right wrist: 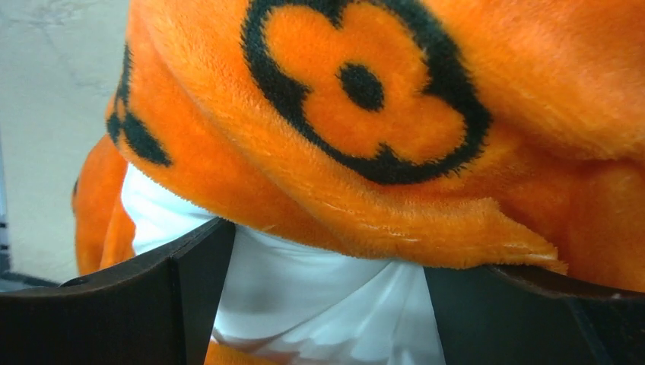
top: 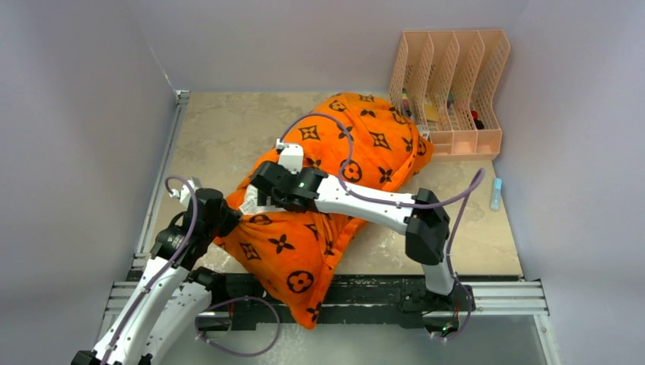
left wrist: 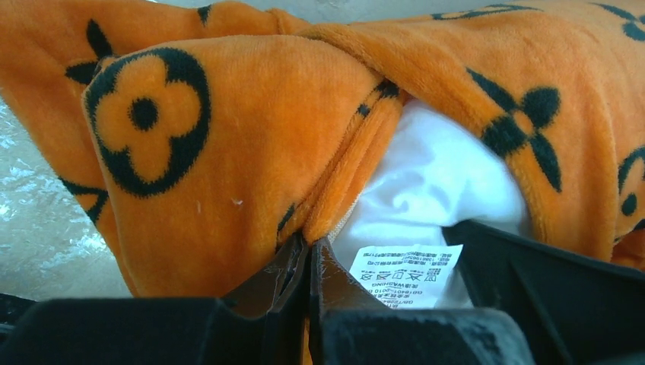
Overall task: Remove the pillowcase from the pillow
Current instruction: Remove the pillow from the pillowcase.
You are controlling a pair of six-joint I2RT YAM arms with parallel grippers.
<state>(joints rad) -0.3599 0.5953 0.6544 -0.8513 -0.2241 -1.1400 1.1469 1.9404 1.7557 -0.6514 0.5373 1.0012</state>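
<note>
The orange pillowcase (top: 357, 144) with black motifs lies slantwise from the near edge to the far right, the pillow inside it. My left gripper (top: 232, 220) is at its left end, shut on the orange hem (left wrist: 310, 245) of the opening. The white pillow (left wrist: 433, 175) bulges out there, its care label (left wrist: 407, 274) showing. My right gripper (top: 258, 198) reaches over the pillowcase (right wrist: 365, 91) to the same opening. It (right wrist: 335, 251) stands open, its fingers (right wrist: 152, 296) wide apart on either side of bunched white pillow (right wrist: 319, 304) fabric. The orange hem drapes over its right finger.
A peach file rack (top: 452, 84) holding small items stands at the far right, touching the pillowcase's far end. A small light-blue object (top: 496, 194) lies by the right wall. Walls close in the table (top: 220, 129) on three sides; a metal rail (top: 502, 296) runs along the near edge.
</note>
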